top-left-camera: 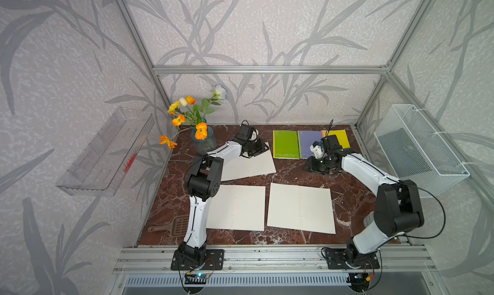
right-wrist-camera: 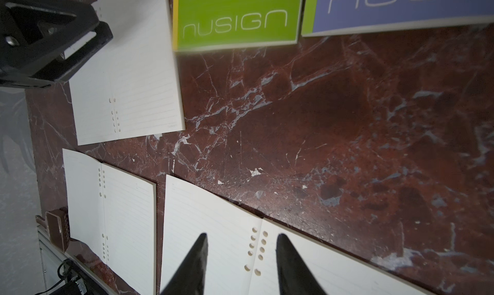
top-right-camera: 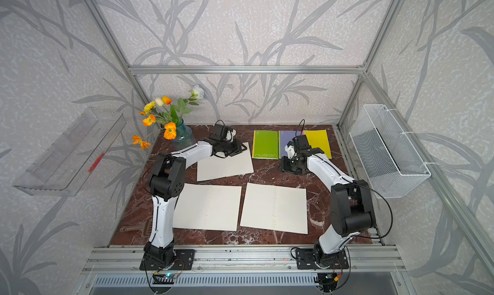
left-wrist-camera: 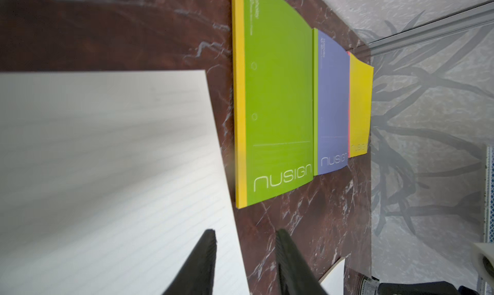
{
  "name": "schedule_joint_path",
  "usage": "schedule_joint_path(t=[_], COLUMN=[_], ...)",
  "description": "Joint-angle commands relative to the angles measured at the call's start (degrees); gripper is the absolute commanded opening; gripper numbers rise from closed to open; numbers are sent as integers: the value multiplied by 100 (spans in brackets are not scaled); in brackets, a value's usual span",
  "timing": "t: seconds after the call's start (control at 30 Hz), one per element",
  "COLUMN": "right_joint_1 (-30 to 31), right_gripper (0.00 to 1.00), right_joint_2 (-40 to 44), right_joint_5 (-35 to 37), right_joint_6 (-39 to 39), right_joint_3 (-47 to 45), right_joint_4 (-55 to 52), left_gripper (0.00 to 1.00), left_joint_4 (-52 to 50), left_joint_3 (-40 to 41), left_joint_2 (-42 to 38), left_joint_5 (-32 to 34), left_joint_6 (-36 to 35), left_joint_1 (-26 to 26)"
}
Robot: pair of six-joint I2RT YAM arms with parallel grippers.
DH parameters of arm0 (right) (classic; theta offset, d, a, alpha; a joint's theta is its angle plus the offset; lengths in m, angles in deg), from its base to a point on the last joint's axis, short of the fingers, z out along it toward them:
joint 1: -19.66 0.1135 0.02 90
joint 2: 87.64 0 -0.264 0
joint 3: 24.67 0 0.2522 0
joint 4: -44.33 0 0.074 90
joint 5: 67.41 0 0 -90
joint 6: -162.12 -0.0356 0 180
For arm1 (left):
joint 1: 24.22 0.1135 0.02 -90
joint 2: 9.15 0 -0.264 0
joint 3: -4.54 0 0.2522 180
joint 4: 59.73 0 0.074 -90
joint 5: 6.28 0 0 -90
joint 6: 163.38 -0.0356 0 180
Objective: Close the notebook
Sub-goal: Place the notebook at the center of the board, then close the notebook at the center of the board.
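Red-brown marble tabletop (top-left-camera: 347, 200), with the left gripper (left-wrist-camera: 244, 233) over the far open cream-paged notebook (top-left-camera: 251, 166).
Its jaws stand partly apart and hold nothing. The notebook's outer page edge runs directly beneath them, one finger over paper, the other over bare marble. A closed green notebook (left-wrist-camera: 280, 106) lies just beyond. The right gripper (right-wrist-camera: 242, 236), also parted and empty, hangs apart from that open notebook.

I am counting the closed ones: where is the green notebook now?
In a top view, the green notebook lies closed at the back of the table, between the far open notebook on its left and the purple notebook on its right.
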Motion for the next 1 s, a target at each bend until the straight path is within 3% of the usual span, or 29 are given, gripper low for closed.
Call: schedule_joint_path(t=[0.0, 0.6, 0.97], right_joint_1=[200, 881, 1000], right_gripper=[43, 43, 43], right_joint_2=[-205, -1349, -1740], right_joint_5=[-44, -149, -241], right_joint_6=[12, 6, 65], right_joint_3=[250, 1287, 1740], right_joint_4=[71, 96, -7], left_gripper=[39, 42, 47], left_joint_4=[239, 512, -190], left_joint_3=[603, 3347, 4381], left_joint_2=[-569, -2604, -4022], left_joint_5=[350, 1069, 1931], left_joint_6=[-108, 59, 526], left_joint_1=[73, 607, 885])
